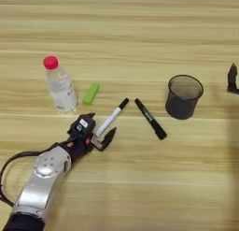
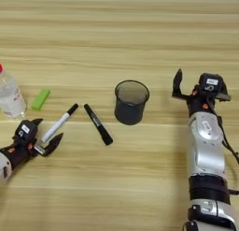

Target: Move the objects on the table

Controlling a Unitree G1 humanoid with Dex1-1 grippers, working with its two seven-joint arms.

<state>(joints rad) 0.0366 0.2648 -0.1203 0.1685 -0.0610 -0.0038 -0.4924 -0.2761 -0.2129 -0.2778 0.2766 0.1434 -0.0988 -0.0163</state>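
White marker lies at table centre-left, cap toward 1 o'clock. Left gripper straddles its tail end, fingers spread. We'd seat lower, then pinch squarely. Contact unclear. Water bottle at 10 o'clock.

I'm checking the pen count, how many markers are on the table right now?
2. The white marker lies between the open fingers of the left gripper. The black marker lies just right of it, left of the mesh cup.
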